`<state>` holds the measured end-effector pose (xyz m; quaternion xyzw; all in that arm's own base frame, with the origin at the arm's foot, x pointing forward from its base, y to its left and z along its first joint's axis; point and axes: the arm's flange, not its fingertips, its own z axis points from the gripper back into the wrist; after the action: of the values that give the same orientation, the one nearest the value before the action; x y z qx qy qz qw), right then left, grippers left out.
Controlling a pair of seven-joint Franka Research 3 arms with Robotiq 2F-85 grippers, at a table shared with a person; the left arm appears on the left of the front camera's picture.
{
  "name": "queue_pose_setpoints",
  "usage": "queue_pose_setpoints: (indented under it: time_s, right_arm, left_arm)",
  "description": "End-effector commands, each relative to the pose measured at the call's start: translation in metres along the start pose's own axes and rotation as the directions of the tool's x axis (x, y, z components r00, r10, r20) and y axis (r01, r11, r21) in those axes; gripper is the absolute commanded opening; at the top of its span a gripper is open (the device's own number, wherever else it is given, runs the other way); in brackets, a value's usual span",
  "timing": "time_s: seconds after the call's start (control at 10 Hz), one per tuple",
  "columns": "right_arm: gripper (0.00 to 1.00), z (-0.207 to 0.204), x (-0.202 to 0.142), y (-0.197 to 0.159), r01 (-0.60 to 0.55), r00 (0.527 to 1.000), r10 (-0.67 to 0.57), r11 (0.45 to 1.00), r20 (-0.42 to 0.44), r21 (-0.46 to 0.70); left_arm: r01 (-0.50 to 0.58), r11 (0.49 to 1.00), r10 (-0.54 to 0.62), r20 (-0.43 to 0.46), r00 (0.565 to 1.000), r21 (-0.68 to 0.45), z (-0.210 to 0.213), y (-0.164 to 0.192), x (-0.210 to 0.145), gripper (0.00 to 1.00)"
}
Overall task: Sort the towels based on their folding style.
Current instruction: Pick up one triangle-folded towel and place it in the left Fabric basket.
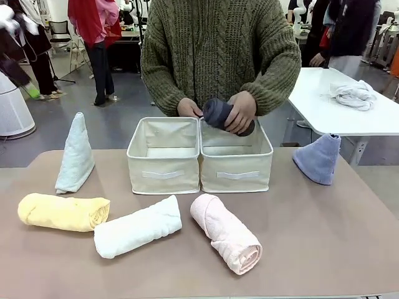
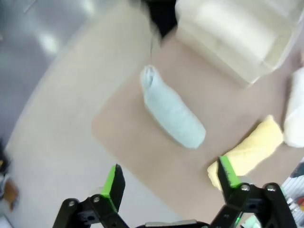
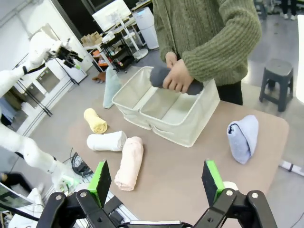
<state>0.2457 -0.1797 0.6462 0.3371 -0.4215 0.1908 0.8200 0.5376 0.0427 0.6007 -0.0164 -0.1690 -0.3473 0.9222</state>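
A: Pink roll (image 1: 225,242) nearest, lying slantwise at the front of the desk (image 1: 324,249); white roll (image 1: 138,235) near it, yellow roll (image 1: 62,212) further left. Why spread out in a row like that?

B: Probably to keep each piece separate and easy to reach from the robot's side. Same with the cones: green cone (image 1: 75,154) standing upright at far left, blue cone (image 1: 318,159) leaning at far right, both clear of the bins.

A: And the grey roll (image 1: 218,113)?

B: Gripped in a person's hands (image 1: 242,112), held over the far rim of the right bin (image 1: 235,174), not yet let go. Looks like a demonstration: rolls into that side, leaving the left bin (image 1: 163,171) for cones. Only a guess, with both bins seemingly bare inside.

A: End effectors?

B: Left end effector (image 2: 170,173) released, green pads spread wide, hanging near the desk's left edge and looking down on the green cone and yellow roll. Right end effector (image 3: 156,171) also released, grasping nothing, raised high on the near side, facing the bins and the blue cone.

A: Next move?

B: Likely taking the green cone by its top with the left end effector, so as to avoid unrolling it.
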Motion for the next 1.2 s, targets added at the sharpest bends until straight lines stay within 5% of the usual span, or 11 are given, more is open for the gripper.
queue_pose_setpoints:
  time_s: [0.0,0.4,0.8,0.9,1.1]
  right_arm:
    - [1.0,-0.001,0.0,-0.001,-0.007,1.0,0.007,1.0,0.006,0.018]
    - [1.0,-0.001,0.0,-0.001,-0.007,1.0,0.007,1.0,0.006,0.018]
    - [1.0,-0.001,0.0,-0.001,-0.007,1.0,0.007,1.0,0.006,0.018]
    - [1.0,-0.001,0.0,-0.001,-0.007,1.0,0.007,1.0,0.006,0.018]
    - [1.0,-0.001,0.0,-0.001,-0.007,1.0,0.007,1.0,0.006,0.018]
  left_arm:
    - [-0.117,0.992,0.104,-0.257,0.961,-0.038,-0.029,0.01,0.024,1.0]
    - [-0.172,0.985,0.17,-0.26,0.95,0.019,-0.096,-0.003,0.052,1.0]
    - [-0.166,0.985,0.171,-0.137,0.976,0.052,-0.113,-0.014,0.062,1.0]
    - [-0.149,0.988,0.154,-0.235,0.96,0.039,-0.109,-0.011,0.061,1.0]
    - [-0.149,0.988,0.154,-0.235,0.96,0.039,-0.109,-0.011,0.061,1.0]
